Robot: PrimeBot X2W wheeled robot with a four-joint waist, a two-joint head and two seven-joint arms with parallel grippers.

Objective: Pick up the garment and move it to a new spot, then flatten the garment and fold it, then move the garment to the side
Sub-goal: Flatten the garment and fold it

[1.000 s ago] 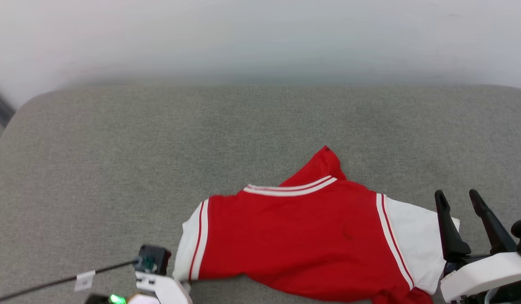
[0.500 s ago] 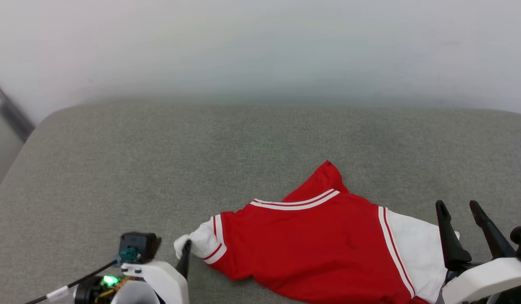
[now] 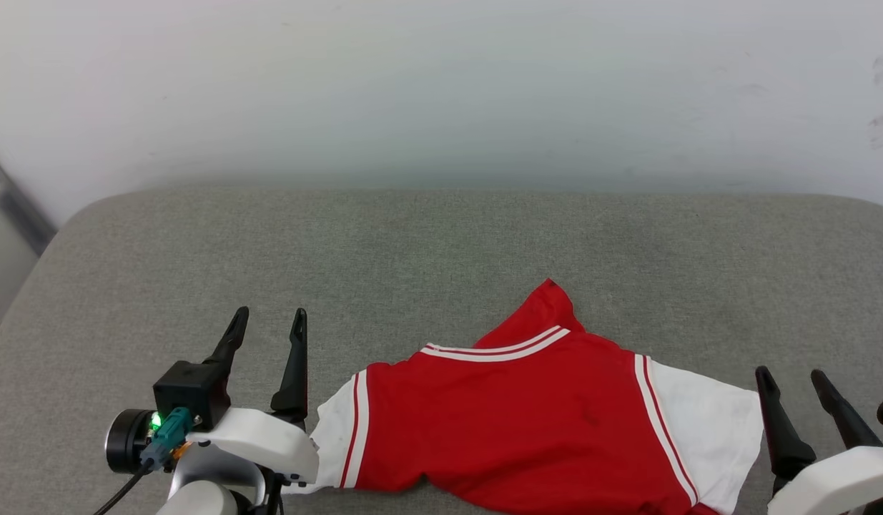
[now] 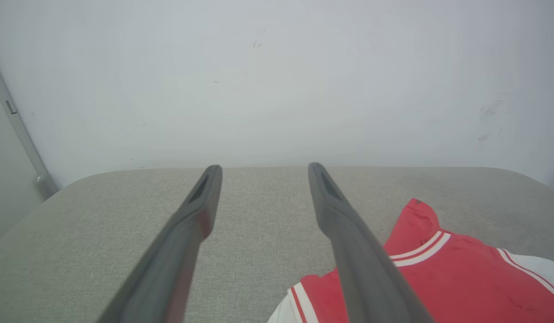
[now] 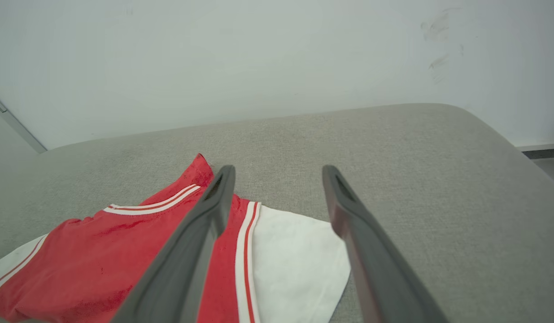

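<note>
The red garment [image 3: 512, 415] lies spread on the grey cushion [image 3: 412, 250], near its front edge, with a white panel at each end and thin striped edging. A red point sticks out toward the wall. My left gripper [image 3: 268, 322] stands open just left of the garment's left white panel, holding nothing. In the left wrist view the garment [image 4: 460, 278] shows at the lower right, beside my left gripper [image 4: 263, 168]. My right gripper [image 3: 791, 375] is open just right of the right white panel. In the right wrist view my right gripper [image 5: 277, 169] hangs over the garment [image 5: 137, 237].
A pale wall [image 3: 441, 86] rises behind the cushion. The cushion's rounded left corner [image 3: 76, 214] and right edge [image 5: 505, 143] drop off. A grey strip [image 3: 12, 207] runs down the wall at far left. Bare cushion stretches behind and left of the garment.
My left gripper let go of the garment's left white end, opened and rose with its fingers pointing toward the wall. The left end settled flat. The camera tilted, shifting the picture down.
</note>
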